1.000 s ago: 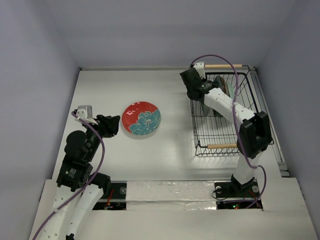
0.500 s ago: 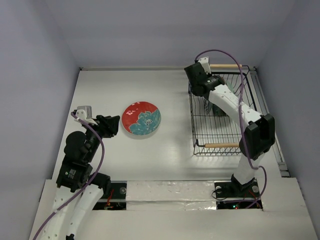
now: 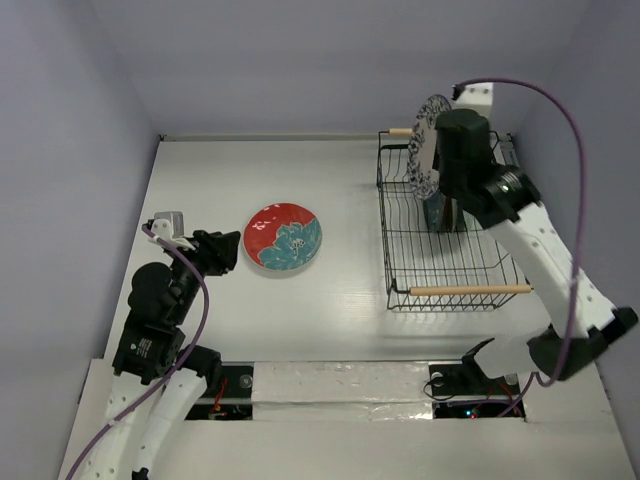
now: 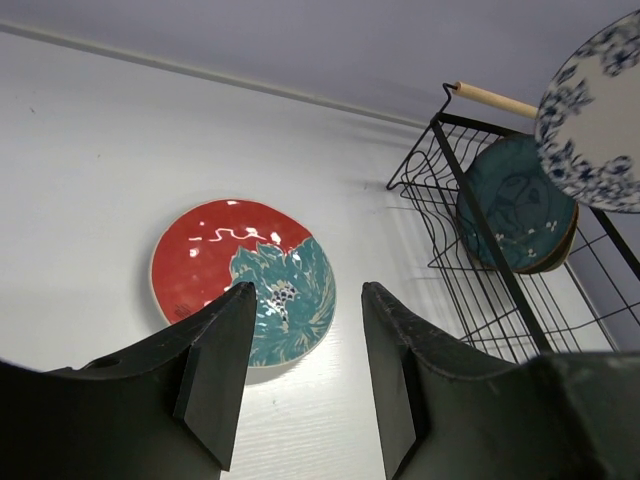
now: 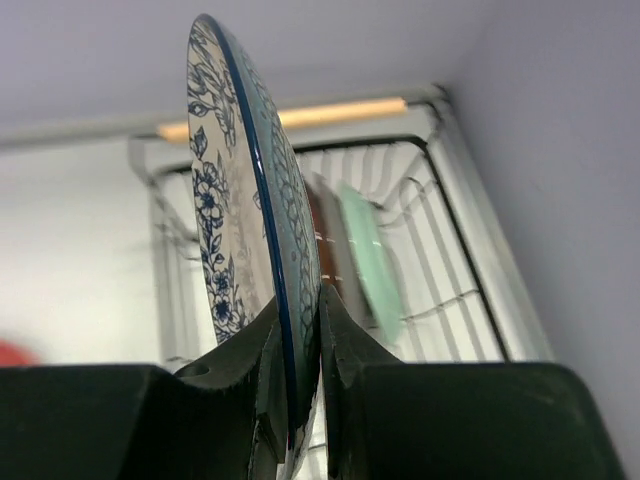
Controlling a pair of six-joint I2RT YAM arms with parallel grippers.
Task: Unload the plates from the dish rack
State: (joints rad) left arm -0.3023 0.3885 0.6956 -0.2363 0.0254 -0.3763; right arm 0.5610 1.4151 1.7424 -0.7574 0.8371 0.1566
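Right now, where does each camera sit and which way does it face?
Top external: above behind the bases, looking down at the table; both arms show.
Left wrist: low, facing red plate and dish rack; open left gripper shows.
Right wrist: above the rack, looking down; right gripper clamps floral plate.
Shared: floral plate, in all three.

Blue-floral plate (image 3: pixel 426 140) upright above dish rack (image 3: pixel 440 262); red plate (image 3: pixel 284 237) flat, apart.

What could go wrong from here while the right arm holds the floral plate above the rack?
The right gripper pinches the floral plate only at its rim, on edge above the dish rack; a slip could drop it onto the teal plate below. Carried left, it might land on the red plate.
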